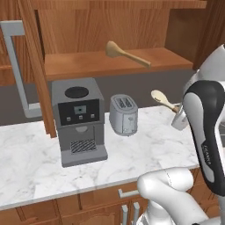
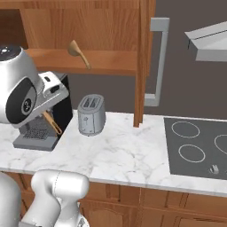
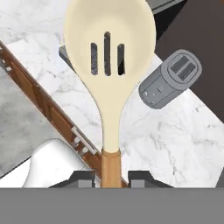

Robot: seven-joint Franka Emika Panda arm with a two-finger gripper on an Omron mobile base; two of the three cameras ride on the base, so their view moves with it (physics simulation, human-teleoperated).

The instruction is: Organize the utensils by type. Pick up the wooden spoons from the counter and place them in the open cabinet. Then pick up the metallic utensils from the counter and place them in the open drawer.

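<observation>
The white arm rises from the base, bends at a pale elbow low in both base views, and carries its dark-jointed forearm up above the worktop, so the hand hangs in the air over the marble near the front edge. The pincer is closed on the brown handle of a slotted wooden spoon, its two dark fingertips pressed against either side of the handle just below where the pale bowl's neck begins. In the hand view the spoon stands straight out along the pincer's axis, its three-slit bowl facing the camera, with the marble and a grey toaster far beneath it. In the left base view the held spoon's bowl tilts up and to the left of the wrist, level with the wall strip between the worktop and the cabinet shelf, and well clear of the surface. A second wooden spoon already lies on the open cabinet's shelf, handle pointing right and towards the front edge. Below it on the worktop stand a grey coffee machine and the toaster side by side, and to the right a dark cooktop is set into the marble.
</observation>
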